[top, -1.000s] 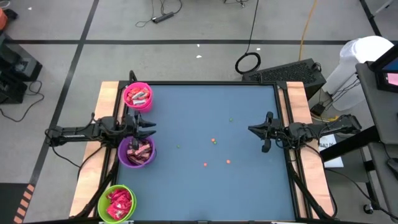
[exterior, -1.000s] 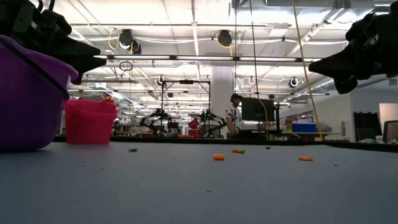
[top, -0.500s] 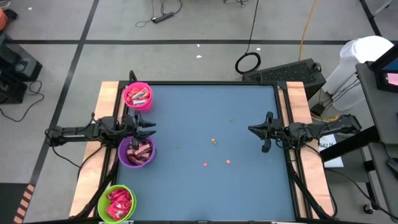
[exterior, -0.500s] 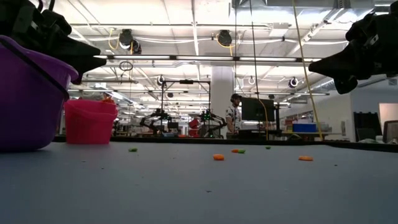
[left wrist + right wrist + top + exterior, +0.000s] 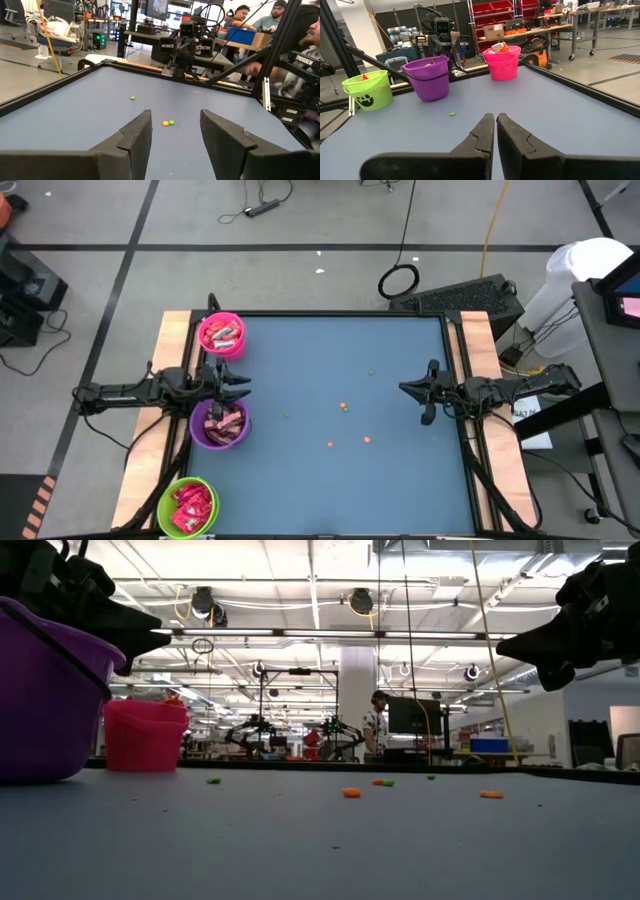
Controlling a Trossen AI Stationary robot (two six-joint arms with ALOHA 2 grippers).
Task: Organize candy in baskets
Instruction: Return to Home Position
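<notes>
Checking candy (image 5: 221,335): we see no wrapped pcs loose on the worktop (image 5: 330,480); all of it sits inside the 3 baskets.
Pink basket (image 5: 502,62): pink-red pcs, at the far left corner.
Purple basket (image 5: 427,80): dark brown pcs, mid left edge.
Green basket (image 5: 367,92): red pcs, near left corner.
Left end effector (image 5: 175,135): fingers parted, nothing btwn them. It hangs over the left edge btwn pink and purple baskets, just beside the purple rim.
Right end effector (image 5: 495,122): fingers closed together, empty, at the right edge, well apart from the baskets.
Specks (image 5: 343,407): a few orange and green bits mid worktop, not part of the job.
Change: none we can find vs. a sec ago; both arms and every basket match.
Meaning: we judge the sort done and both arms parked at or v. near home, w/ nothing left to pick.
</notes>
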